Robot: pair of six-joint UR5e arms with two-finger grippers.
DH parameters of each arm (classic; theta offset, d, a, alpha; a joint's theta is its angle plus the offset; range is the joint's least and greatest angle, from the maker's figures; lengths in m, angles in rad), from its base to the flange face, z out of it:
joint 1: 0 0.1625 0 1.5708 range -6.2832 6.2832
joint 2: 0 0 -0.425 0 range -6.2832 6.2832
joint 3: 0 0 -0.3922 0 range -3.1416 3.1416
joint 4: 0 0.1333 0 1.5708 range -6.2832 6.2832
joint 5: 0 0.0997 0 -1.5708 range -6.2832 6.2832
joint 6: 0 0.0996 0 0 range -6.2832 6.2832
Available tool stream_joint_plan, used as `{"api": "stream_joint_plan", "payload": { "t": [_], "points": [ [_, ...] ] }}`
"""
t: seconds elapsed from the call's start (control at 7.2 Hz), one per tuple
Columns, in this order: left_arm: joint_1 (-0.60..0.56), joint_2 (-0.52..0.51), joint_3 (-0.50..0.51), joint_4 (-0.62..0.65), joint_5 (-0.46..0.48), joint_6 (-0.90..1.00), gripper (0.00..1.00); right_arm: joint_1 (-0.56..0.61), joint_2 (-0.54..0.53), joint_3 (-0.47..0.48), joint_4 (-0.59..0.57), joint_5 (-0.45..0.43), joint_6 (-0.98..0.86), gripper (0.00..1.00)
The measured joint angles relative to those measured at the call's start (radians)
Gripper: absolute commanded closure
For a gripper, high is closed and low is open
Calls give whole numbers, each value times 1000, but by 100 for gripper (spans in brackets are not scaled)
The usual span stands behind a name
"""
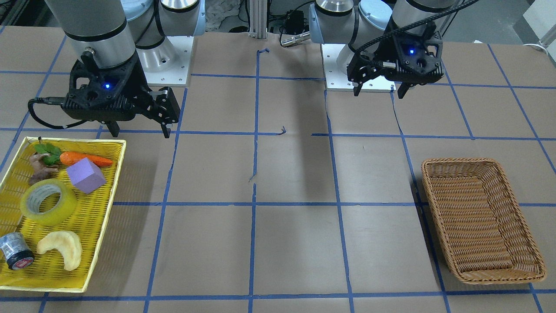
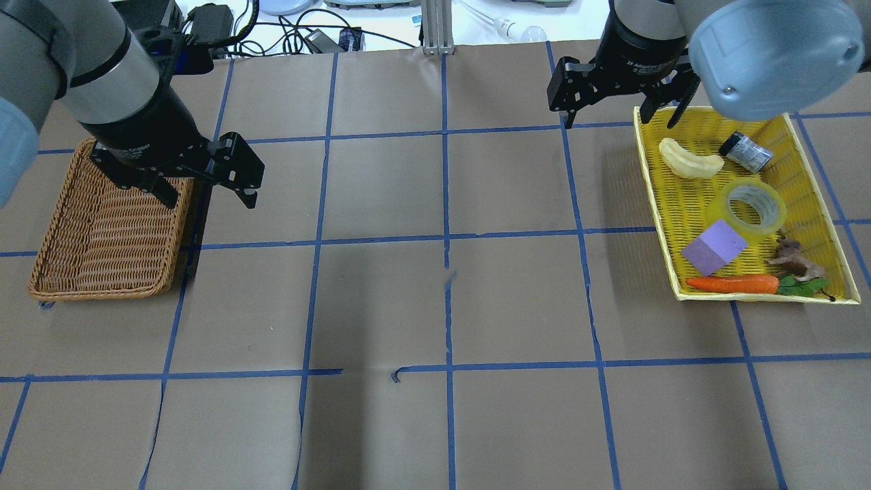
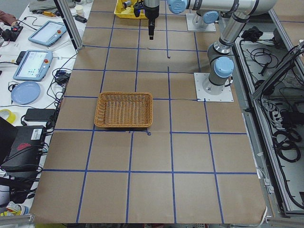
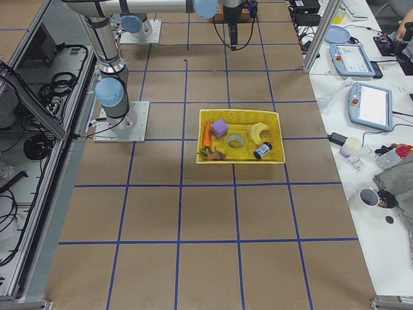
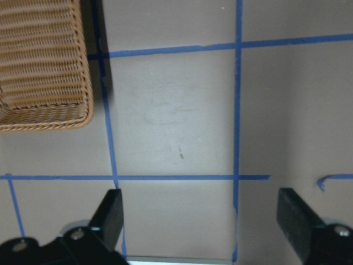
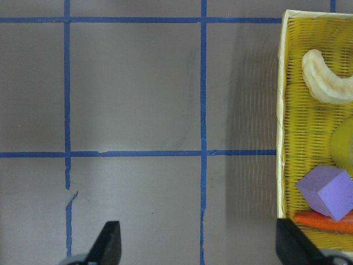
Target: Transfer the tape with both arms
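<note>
The tape [image 1: 61,211] is a yellow translucent roll with a pale core. It lies flat in the middle of the yellow tray [image 1: 118,174], and also shows in the overhead view [image 2: 755,230]. My right gripper [image 1: 140,131] hangs open and empty above the table, beside the tray's inner side and apart from the tape. In the right wrist view only a yellow edge of the tape [image 6: 343,144] shows. My left gripper [image 1: 379,92] is open and empty, above the table beside the wicker basket [image 1: 460,161].
The tray also holds a purple cube [image 1: 85,174], a carrot [image 1: 84,159], a pale crescent-shaped piece [image 1: 61,248], a brown root [image 1: 41,170] and a silver-wrapped dark cylinder [image 1: 15,251]. The basket [image 2: 102,224] holds nothing. Blue tape lines grid the brown table.
</note>
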Motion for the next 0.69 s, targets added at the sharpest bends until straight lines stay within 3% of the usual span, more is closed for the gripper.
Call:
{"api": "stream_joint_plan", "payload": {
  "t": [0.69],
  "points": [
    [7, 6, -8, -24, -1, -3, 0, -76, 10, -16, 28, 42, -36, 0]
  ]
}}
